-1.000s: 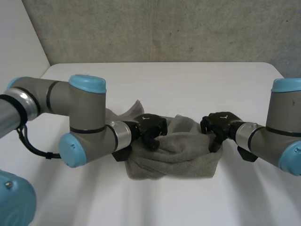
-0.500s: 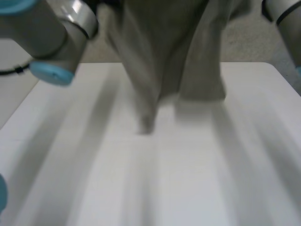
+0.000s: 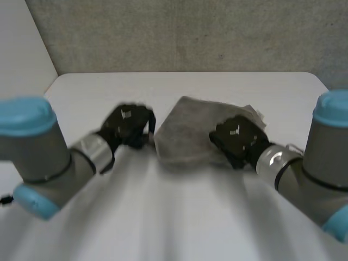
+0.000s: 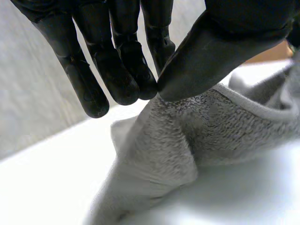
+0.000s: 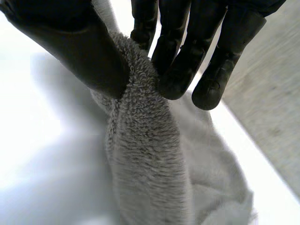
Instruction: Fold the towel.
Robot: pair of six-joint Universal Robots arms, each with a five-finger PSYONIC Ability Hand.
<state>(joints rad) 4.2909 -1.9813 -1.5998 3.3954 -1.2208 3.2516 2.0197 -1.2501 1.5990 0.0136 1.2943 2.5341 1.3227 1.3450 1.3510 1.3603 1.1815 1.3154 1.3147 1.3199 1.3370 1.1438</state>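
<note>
The towel (image 3: 187,130) is held up as a grey, fairly smooth sheet over the white bench (image 3: 98,87), toward the far side and a little right of the middle. It is opened out broad rather than bunched. Each side of it is held. At its left edge the left robot hand (image 3: 128,125) has its thumb (image 4: 211,51) pressed to its fingers (image 4: 126,70), and a small peak of the cloth rises right into that pinch, so only a little cloth is caught there. At the right edge the right robot hand (image 3: 235,140) is closed too, with a thick ridge of terry gripped firmly between its thumb and fingers. Both arms reach in from the near side, the two hands near each other with the sheet between them. As I read it, the step in hand is the setting-down and straightening of the cloth before a clean fold, not the fold itself, since no neat edge or crease shows. The next move seems to call for holding both pinches and drawing the hands apart to pull the cloth flat on the bench — the slight left grip looks likeliest to slip — and only then carrying one edge over onto the other.
</note>
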